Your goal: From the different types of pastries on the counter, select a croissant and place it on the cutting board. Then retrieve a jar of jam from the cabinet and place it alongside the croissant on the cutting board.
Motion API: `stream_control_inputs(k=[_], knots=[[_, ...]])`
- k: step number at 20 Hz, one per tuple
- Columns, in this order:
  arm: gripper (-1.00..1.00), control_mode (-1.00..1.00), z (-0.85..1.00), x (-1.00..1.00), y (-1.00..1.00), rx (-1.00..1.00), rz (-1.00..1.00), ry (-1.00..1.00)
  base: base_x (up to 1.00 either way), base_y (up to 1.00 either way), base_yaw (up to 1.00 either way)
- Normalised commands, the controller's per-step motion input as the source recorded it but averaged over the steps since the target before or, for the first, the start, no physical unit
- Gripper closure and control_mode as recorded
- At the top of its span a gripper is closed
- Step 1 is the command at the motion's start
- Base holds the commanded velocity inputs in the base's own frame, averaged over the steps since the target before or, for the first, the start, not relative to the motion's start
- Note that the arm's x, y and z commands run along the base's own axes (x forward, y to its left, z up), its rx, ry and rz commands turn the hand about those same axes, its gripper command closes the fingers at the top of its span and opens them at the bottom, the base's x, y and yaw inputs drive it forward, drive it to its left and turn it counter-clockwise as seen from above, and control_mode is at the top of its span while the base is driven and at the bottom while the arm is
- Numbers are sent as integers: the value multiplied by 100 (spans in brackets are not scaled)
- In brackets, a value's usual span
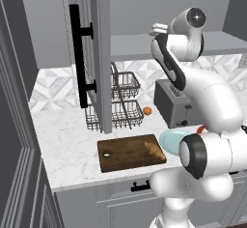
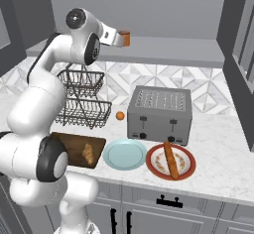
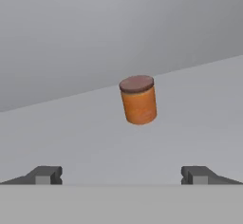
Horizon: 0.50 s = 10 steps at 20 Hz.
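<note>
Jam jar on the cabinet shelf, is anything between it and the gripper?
No. In the hand view only bare grey shelf lies between the open gripper and the jar of jam.

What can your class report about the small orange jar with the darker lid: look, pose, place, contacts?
The small orange cylindrical jar of jam has a flat, darker brownish-red lid and a smooth, slightly glossy body. It stands upright on the flat grey cabinet shelf, alone. The open gripper faces it, fingertips apart and short of it, touching nothing.

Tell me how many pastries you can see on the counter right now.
2. The croissant lies on the cutting board at the counter's left. The baguette-like stick lies on the red-rimmed plate in front of the toaster. The robot's body may hide others.
</note>
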Motion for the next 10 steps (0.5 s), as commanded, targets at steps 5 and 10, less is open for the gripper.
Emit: stream_control_inputs(k=[5, 10], knots=[[-100, -100, 1, 57, -28, 0, 3, 4, 0, 0, 0], [-100, -100, -8, 45, -18, 0, 8, 2, 0, 0, 0]])
